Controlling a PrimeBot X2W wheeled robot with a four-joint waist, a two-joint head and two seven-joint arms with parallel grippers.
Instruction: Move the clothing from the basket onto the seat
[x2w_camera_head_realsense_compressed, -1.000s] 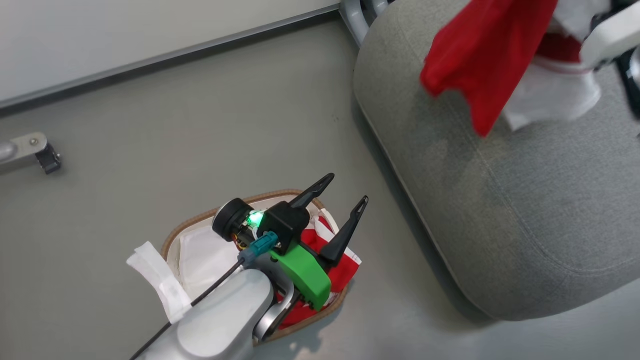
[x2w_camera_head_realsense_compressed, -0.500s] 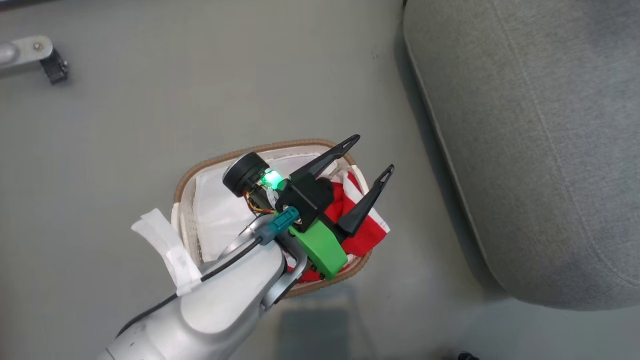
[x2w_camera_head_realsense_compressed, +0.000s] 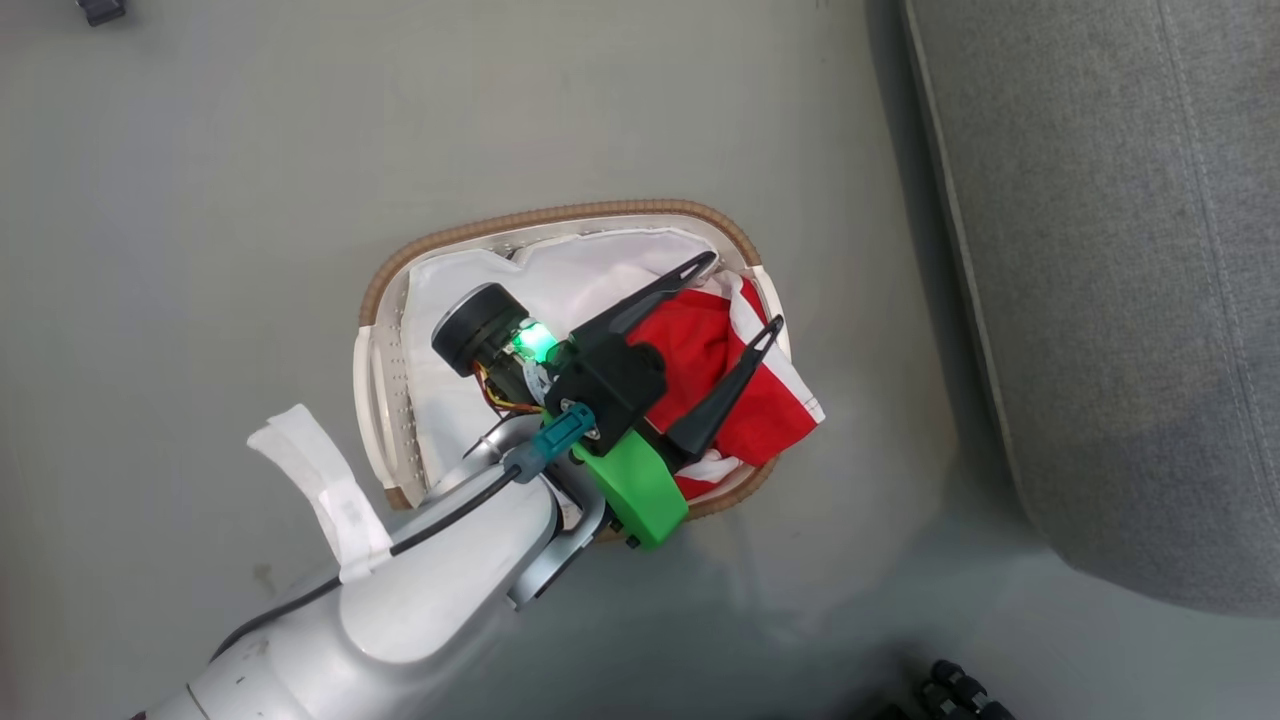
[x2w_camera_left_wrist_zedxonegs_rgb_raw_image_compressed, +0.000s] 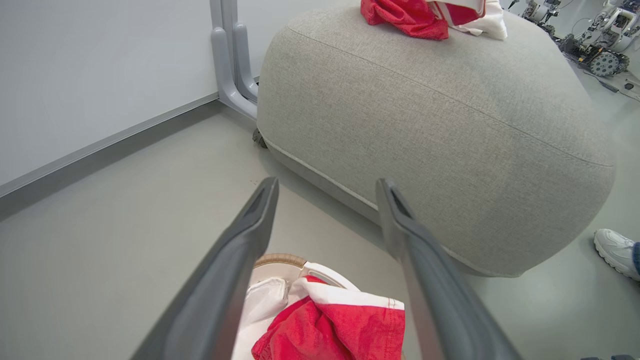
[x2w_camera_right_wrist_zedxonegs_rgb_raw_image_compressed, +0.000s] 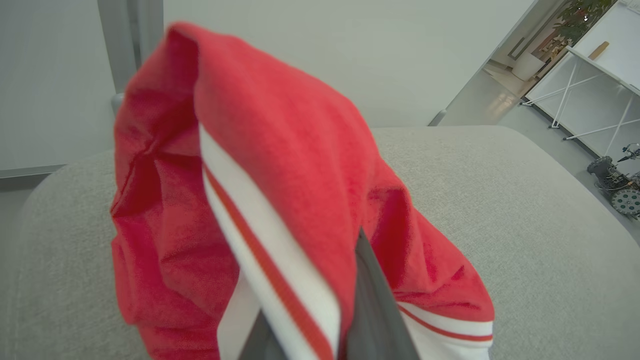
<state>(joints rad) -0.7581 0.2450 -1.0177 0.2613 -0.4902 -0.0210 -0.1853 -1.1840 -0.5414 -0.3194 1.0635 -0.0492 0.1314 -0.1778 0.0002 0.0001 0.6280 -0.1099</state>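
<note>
Left claw (x2w_camera_head_realsense_compressed: 744, 290) is spread wide with nothing in it, hanging right over the basket (x2w_camera_head_realsense_compressed: 560, 212). The basket sits on the floor (x2w_camera_head_realsense_compressed: 200, 200) near the seat (x2w_camera_head_realsense_compressed: 1100, 250), with a strip of floor between them. In the head view both fingers point across the clothing (x2w_camera_head_realsense_compressed: 775, 405) in there. It's red fabric with a white edge, bunched on the seat side, one corner flopping over the brown rim. The rest of the basket is just the white liner (x2w_camera_head_realsense_compressed: 570, 275). From the left wrist cam the tips look clear of the fabric.

Right claw (x2w_camera_right_wrist_zedxonegs_rgb_raw_image_compressed: 356, 240) is pinched closed on a red garment (x2w_camera_right_wrist_zedxonegs_rgb_raw_image_compressed: 280, 150) with white and red stripes. The cloth drapes over the fingers and hides most of them, and the seat's grey top is behind it.

The left wrist cam also catches a red-and-white bundle (x2w_camera_left_wrist_zedxonegs_rgb_raw_image_compressed: 415, 17) on the far top of the seat. I can't tell if it's lying there or hanging. There's someone's white shoe (x2w_camera_left_wrist_zedxonegs_rgb_raw_image_compressed: 614, 250) on the floor at the right edge.
</note>
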